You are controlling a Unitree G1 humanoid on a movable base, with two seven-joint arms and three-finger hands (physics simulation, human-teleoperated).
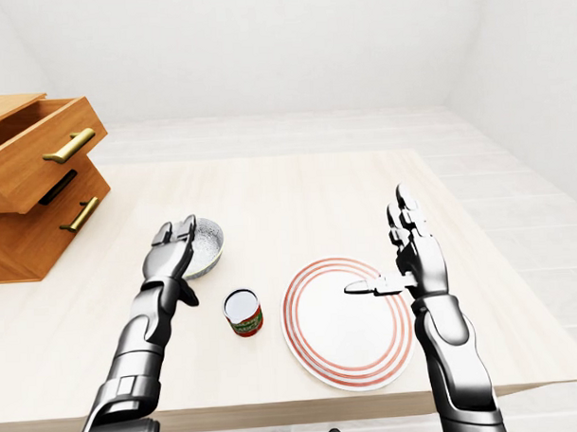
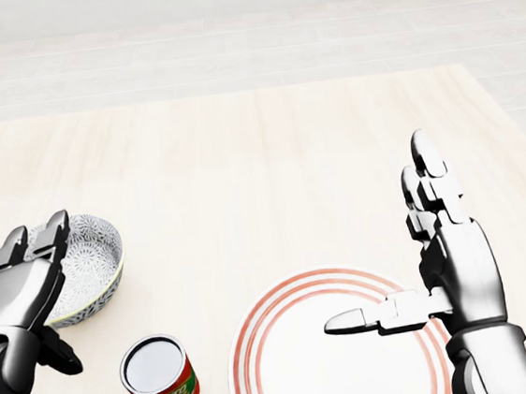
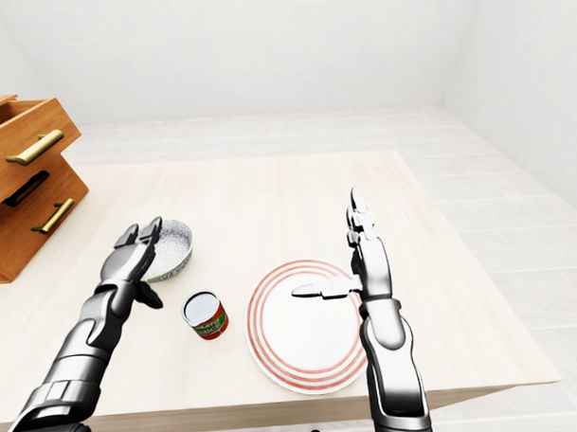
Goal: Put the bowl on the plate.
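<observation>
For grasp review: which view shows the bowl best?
The head view: the bowl is largest there, pattern and rim clear, though the left hand covers its left edge. Both eye views show it small, partly behind that hand.

Head view: steeply down, close over the pale wooden table (image 2: 270, 177).
Eye views: wider, farther back, facing the plain white wall (image 1: 264, 46).
Shared: tabletop around the round white, red-ringed plate (image 2: 320, 379).
</observation>
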